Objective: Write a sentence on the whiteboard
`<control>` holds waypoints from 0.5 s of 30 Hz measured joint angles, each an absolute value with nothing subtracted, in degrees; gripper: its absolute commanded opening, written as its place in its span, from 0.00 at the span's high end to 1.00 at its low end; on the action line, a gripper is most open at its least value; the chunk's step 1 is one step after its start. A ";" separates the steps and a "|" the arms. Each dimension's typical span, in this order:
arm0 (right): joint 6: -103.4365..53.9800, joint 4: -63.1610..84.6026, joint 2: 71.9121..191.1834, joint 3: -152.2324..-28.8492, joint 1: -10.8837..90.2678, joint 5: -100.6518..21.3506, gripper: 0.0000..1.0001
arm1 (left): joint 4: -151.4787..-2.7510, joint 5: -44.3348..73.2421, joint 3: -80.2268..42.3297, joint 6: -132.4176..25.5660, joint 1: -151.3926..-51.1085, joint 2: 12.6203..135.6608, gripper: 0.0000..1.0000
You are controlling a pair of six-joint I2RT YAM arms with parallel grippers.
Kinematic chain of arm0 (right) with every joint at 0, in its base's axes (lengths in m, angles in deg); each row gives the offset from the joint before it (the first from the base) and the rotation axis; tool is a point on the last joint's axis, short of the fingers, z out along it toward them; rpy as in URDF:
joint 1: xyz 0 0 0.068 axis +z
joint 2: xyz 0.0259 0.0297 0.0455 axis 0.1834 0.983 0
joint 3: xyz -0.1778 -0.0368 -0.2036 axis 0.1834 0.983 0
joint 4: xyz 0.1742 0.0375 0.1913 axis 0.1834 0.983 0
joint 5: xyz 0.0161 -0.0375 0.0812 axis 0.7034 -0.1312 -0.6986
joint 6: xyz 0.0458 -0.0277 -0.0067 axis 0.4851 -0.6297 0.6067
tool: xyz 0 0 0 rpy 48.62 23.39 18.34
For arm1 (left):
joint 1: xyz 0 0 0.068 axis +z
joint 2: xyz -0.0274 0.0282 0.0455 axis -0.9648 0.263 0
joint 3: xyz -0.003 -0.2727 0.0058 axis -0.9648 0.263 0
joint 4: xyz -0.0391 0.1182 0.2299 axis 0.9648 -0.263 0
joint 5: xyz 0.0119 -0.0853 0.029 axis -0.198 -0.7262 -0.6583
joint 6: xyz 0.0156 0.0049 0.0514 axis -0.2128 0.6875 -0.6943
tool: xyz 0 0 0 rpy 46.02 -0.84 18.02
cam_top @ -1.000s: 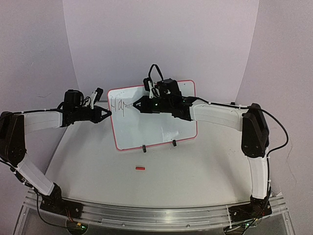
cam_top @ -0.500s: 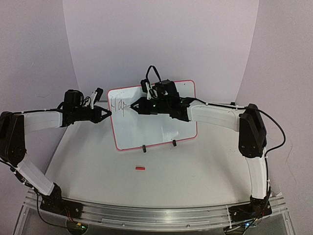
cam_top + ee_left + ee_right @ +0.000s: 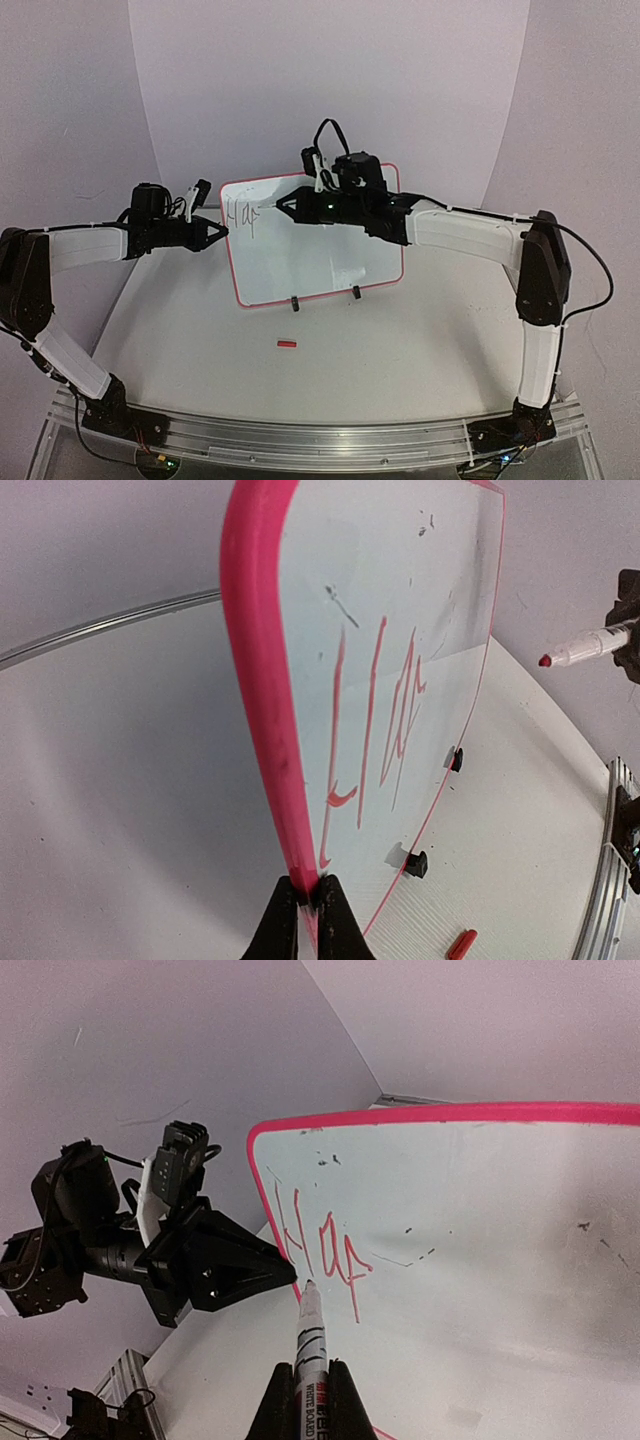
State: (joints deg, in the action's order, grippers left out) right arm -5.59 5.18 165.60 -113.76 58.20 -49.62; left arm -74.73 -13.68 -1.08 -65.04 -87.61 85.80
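The whiteboard (image 3: 330, 250) with its red frame stands upright on two black feet at the table's middle back. On it are the red letters "Hap" (image 3: 241, 217), the partly written sentence, also in the left wrist view (image 3: 380, 720) and the right wrist view (image 3: 325, 1245). My left gripper (image 3: 222, 233) is shut on the board's left frame edge (image 3: 262, 680). My right gripper (image 3: 300, 208) is shut on a white marker (image 3: 310, 1345). The marker's red tip (image 3: 545, 661) hangs in front of the board, apart from it, near the letters.
A small red marker cap (image 3: 287, 344) lies on the white table in front of the board, also in the left wrist view (image 3: 461, 945). A curved white backdrop rises behind the board. A metal rail (image 3: 320, 440) runs along the near edge.
My right arm has shifted right and upward, and the marker tip has come off the board beside the "p". The left gripper and the board have not moved.
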 measured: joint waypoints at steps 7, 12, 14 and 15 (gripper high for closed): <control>-5.59 5.10 166.21 -115.13 57.94 -48.71 1.00 | -74.73 -13.68 -1.08 -65.04 -87.61 85.80 1.00; -5.54 5.04 167.35 -116.76 57.44 -48.34 1.00 | -74.73 -13.67 -1.08 -65.06 -87.61 85.80 1.00; -5.54 5.07 168.13 -117.46 57.20 -48.33 1.00 | -74.73 -13.67 -1.08 -65.06 -87.61 85.80 1.00; -5.52 5.09 168.52 -117.72 57.15 -48.32 1.00 | -74.73 -13.67 -1.08 -65.06 -87.64 85.80 1.00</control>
State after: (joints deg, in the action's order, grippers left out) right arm -5.52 5.09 168.52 -117.72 57.15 -48.32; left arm -74.73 -13.67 -1.08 -65.06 -87.64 85.80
